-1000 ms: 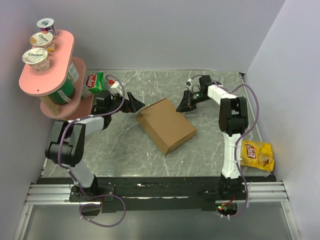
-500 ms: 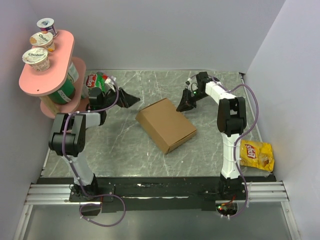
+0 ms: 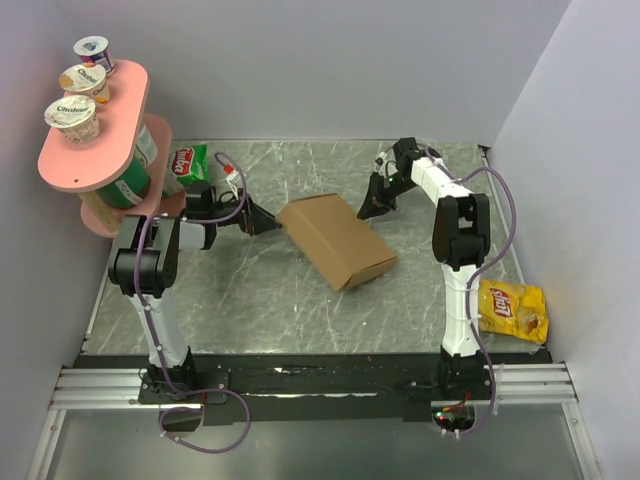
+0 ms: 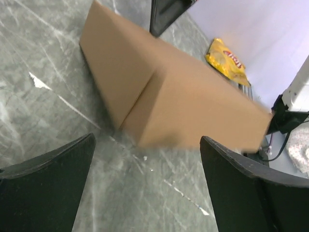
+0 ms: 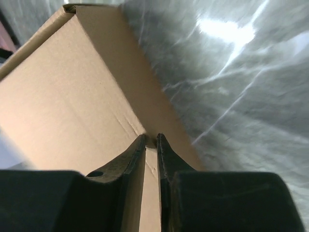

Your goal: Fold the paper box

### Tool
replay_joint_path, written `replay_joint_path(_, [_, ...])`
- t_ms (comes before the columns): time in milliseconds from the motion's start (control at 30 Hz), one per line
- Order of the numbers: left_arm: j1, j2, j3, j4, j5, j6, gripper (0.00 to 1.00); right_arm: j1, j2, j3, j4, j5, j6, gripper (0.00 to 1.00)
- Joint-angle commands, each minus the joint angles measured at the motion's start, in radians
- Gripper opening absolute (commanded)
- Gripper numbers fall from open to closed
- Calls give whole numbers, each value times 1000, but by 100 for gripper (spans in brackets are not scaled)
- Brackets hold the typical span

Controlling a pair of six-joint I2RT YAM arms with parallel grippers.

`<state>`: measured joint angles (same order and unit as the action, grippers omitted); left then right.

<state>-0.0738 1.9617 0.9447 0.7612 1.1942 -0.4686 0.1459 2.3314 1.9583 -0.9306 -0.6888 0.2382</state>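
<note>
On veined table, smooth brown paper box

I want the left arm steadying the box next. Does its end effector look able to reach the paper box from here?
Probably yes. The left end effector is open and points at the nearest corner of the paper box, with its fingertips already right at the box's edge; nothing seems to block the way.

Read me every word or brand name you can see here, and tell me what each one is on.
"Chobani": nearest yogurt cup.
"Chobani": middle yogurt cup.
"Lay's": yellow chip bag.
Too small to read: farthest yogurt cup and the red logo on the green bag.
No print shows on the paper box.
</note>
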Motion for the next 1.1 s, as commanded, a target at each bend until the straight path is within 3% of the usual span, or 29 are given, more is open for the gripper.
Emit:
replay_joint_path(0, [-12, 25, 40, -47, 26, 104, 96, 6, 111, 19, -5, 203, -31, 16])
replay_joint_path(133, [-61, 42, 48, 61, -66, 26, 96, 6, 118, 37, -17, 202, -37, 16])
replay_joint_path(300, [-124, 69, 40, 442, -145, -232, 96, 9, 109, 25, -17, 206, -45, 16])
replay_joint_path(400, [-178, 66, 55, 457, -215, -281, 97, 21, 105, 14, -36, 210, -66, 17])
replay_joint_path(600, [-247, -12, 17, 386, -392, -196, 96, 49, 5, -130, 38, 230, -86, 21])
replay_joint_path(867, [-264, -90, -56, 325, -453, -183, 97, 118, -128, -246, 118, 275, -77, 46])
replay_joint_path(1067, [-291, -139, -80, 241, -502, -124, 97, 149, -162, -288, 185, 244, -65, 71])
